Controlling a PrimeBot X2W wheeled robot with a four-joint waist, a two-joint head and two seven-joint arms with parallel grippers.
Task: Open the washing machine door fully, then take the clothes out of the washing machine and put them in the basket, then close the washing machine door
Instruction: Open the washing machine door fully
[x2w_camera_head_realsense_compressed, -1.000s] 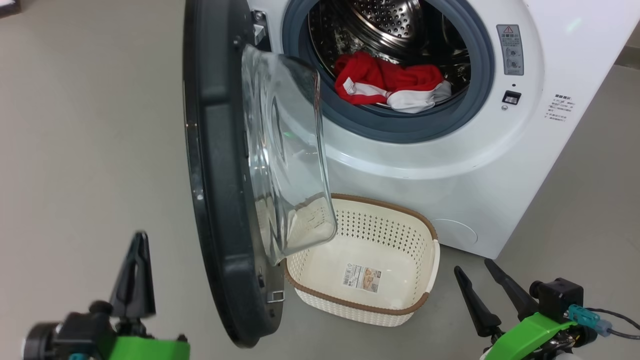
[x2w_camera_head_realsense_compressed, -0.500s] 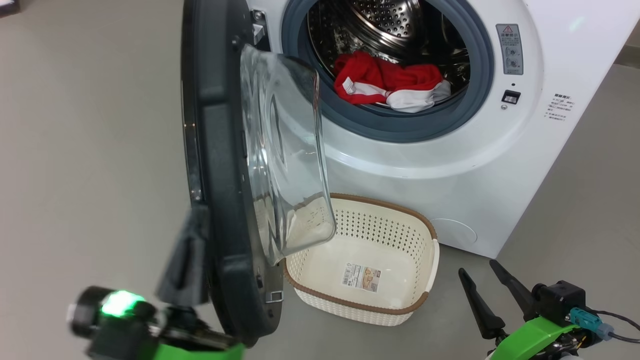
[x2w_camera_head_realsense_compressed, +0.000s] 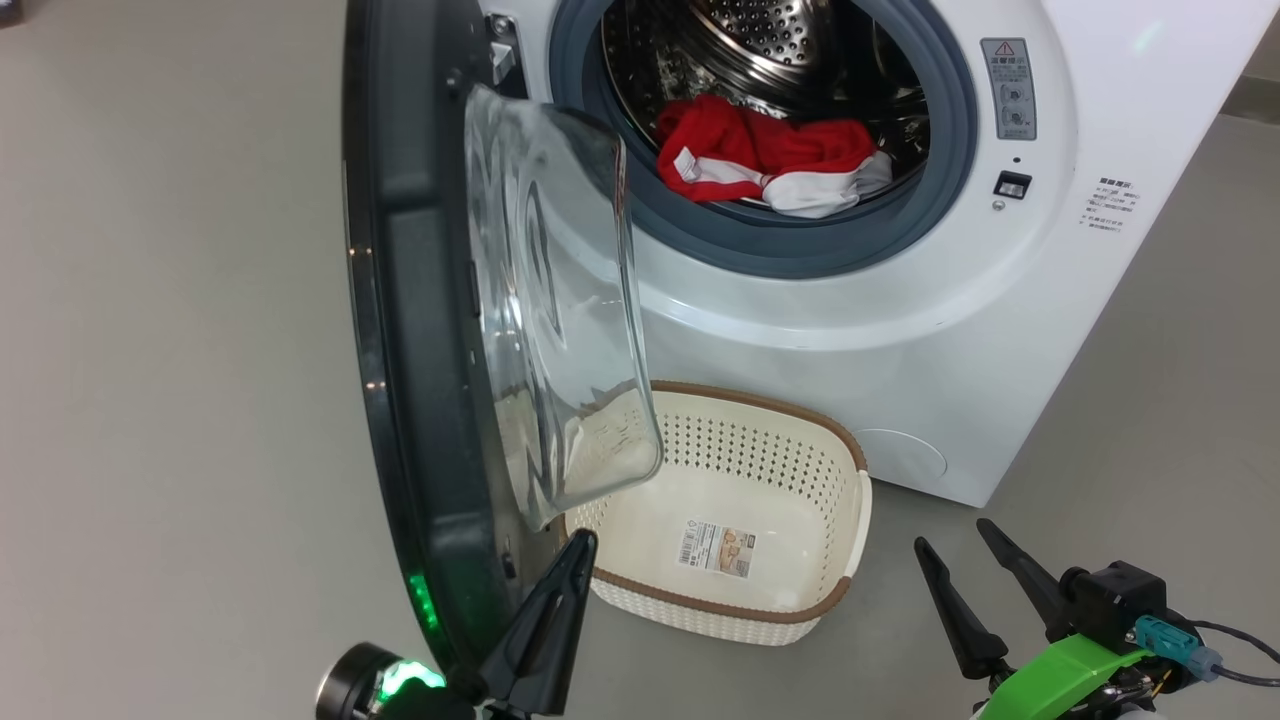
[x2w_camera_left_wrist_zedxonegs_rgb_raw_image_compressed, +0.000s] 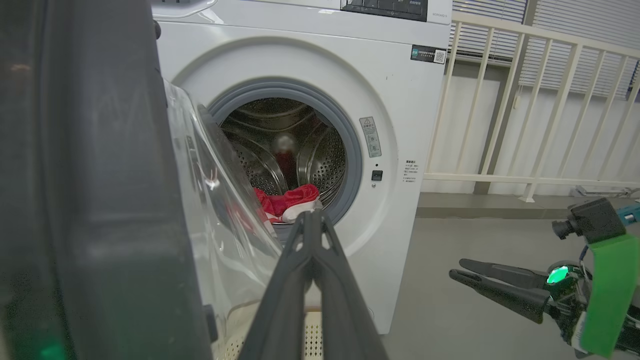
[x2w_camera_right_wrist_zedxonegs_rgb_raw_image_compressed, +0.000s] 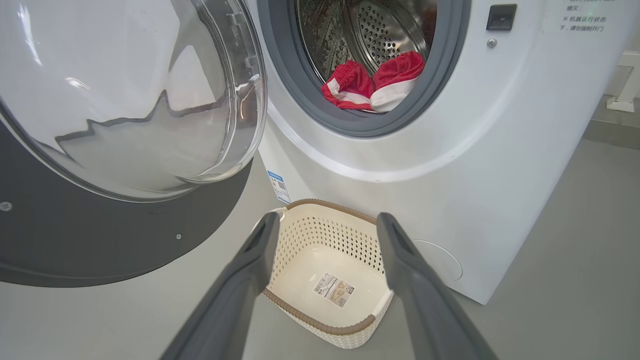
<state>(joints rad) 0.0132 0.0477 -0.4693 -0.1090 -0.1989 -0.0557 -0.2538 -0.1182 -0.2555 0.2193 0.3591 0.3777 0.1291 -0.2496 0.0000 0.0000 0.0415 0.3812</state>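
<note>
The washing machine (x2w_camera_head_realsense_compressed: 900, 330) stands with its door (x2w_camera_head_realsense_compressed: 420, 350) swung out to the left, edge-on to me, the glass bowl (x2w_camera_head_realsense_compressed: 550, 330) facing the drum. Red and white clothes (x2w_camera_head_realsense_compressed: 760, 160) lie in the drum's front. The cream basket (x2w_camera_head_realsense_compressed: 855, 450) sits on the floor below the opening, holding nothing but its label. My left gripper (x2w_camera_head_realsense_compressed: 580, 545) is shut and holds nothing, at the door's lower edge beside the basket's left end. My right gripper (x2w_camera_head_realsense_compressed: 950, 535) stands open to the right of the basket. The left wrist view looks past the left gripper (x2w_camera_left_wrist_zedxonegs_rgb_raw_image_compressed: 312, 215) to the clothes (x2w_camera_left_wrist_zedxonegs_rgb_raw_image_compressed: 290, 202).
Grey floor (x2w_camera_head_realsense_compressed: 180, 400) spreads to the left of the door and to the right of the machine. A cream railing (x2w_camera_left_wrist_zedxonegs_rgb_raw_image_compressed: 525, 100) and a low step run behind the machine's right side. The door's rim (x2w_camera_left_wrist_zedxonegs_rgb_raw_image_compressed: 100, 200) is close on the left gripper's left.
My left gripper has swung right, from the door's outer left side, past its lower edge, to the inner side by the basket. The head camera shifted a little. The right gripper barely moved.
</note>
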